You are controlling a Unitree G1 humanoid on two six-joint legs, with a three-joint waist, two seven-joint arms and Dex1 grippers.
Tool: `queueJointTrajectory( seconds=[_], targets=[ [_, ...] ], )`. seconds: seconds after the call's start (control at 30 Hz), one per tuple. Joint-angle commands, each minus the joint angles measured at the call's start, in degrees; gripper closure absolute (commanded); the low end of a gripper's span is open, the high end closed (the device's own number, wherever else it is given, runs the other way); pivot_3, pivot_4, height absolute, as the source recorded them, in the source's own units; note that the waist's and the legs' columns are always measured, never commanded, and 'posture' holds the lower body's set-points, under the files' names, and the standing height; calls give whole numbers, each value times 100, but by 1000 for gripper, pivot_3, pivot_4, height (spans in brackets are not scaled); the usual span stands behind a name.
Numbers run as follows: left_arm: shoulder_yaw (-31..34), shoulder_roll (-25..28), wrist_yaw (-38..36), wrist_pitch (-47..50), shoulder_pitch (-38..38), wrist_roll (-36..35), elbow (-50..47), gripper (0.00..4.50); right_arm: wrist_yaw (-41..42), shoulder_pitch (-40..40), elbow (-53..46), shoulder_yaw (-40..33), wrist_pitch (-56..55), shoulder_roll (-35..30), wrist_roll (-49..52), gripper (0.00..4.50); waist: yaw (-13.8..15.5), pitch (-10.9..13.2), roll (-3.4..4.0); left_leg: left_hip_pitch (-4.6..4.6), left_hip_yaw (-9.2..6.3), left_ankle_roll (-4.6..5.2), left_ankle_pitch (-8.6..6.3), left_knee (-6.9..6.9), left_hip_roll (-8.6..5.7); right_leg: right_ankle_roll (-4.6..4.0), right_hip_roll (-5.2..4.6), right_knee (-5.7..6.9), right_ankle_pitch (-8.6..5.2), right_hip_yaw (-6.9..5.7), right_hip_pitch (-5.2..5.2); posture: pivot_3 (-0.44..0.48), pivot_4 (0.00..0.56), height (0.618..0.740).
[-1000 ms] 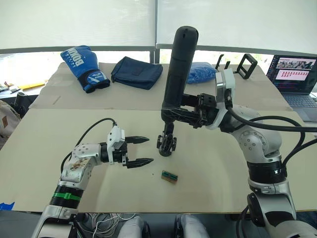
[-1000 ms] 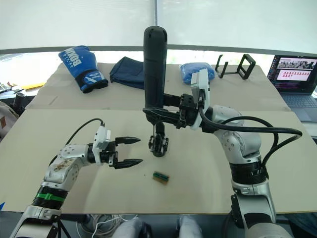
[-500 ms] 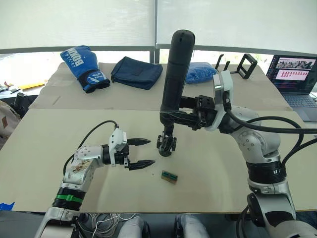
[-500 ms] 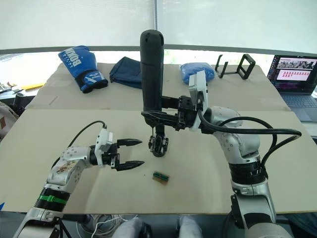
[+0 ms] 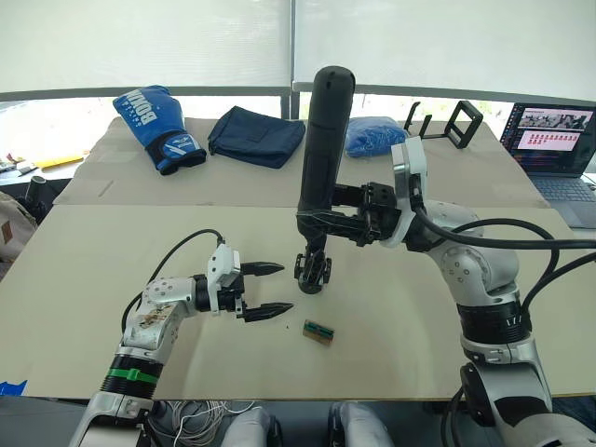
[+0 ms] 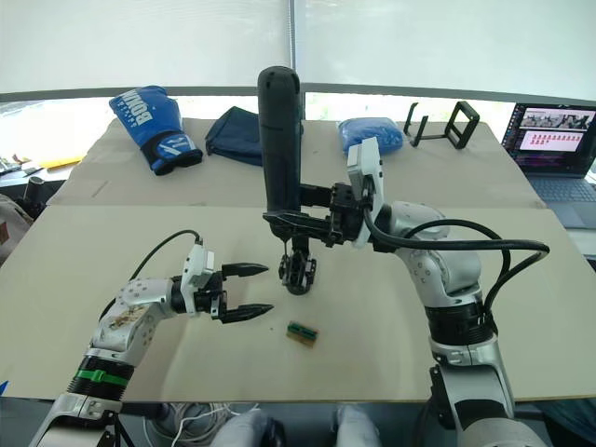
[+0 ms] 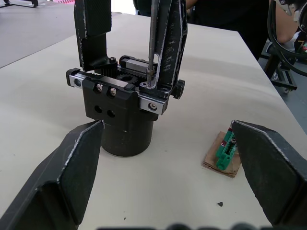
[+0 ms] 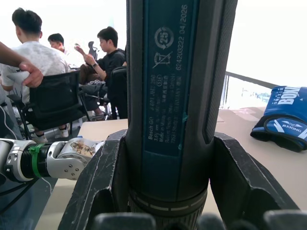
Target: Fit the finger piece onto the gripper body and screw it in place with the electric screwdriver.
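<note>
Right gripper (image 5: 328, 222) has its jaws clamped on the screwdriver (image 5: 321, 140), held upright, bit down on the gripper body (image 5: 312, 270). Left wrist view shows the bit tip seated on a screw at the base of the finger piece (image 7: 171, 43), which stands fitted on top of the gripper body.

Gripper body sits mid-tabletop (image 5: 84, 270), well in from every edge. Small green block (image 5: 318, 331) lies just toward the near edge from it.

Change over the last second: left gripper (image 5: 268, 290) has crept closer to the gripper body, jaws wide open, holding nothing, still not touching. Screwdriver has tilted slightly more upright.

Read: driving step is in progress; left looks set to brace the body against spin. Risk: bit cam-out if the body twists.
</note>
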Motion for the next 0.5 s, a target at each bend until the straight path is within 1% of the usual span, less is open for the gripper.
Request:
queueJointTrajectory(
  seconds=[0.03,0.5],
  targets=[
    [22,-3,-4,-111,-39,-31,-67,0,4,-259,-119,-175,-227,36,83,2560,-3,0,0,0,0,0,0,0,0,0,0,0,0,0,0,0,150,740],
    [27,-4,2,-108,-60,-27,-42,0,80,-319,-48,-177,-178,-30,83,2560,-10,0,0,0,0,0,0,-1,0,0,0,0,0,0,-1,0,150,740]
  ],
)
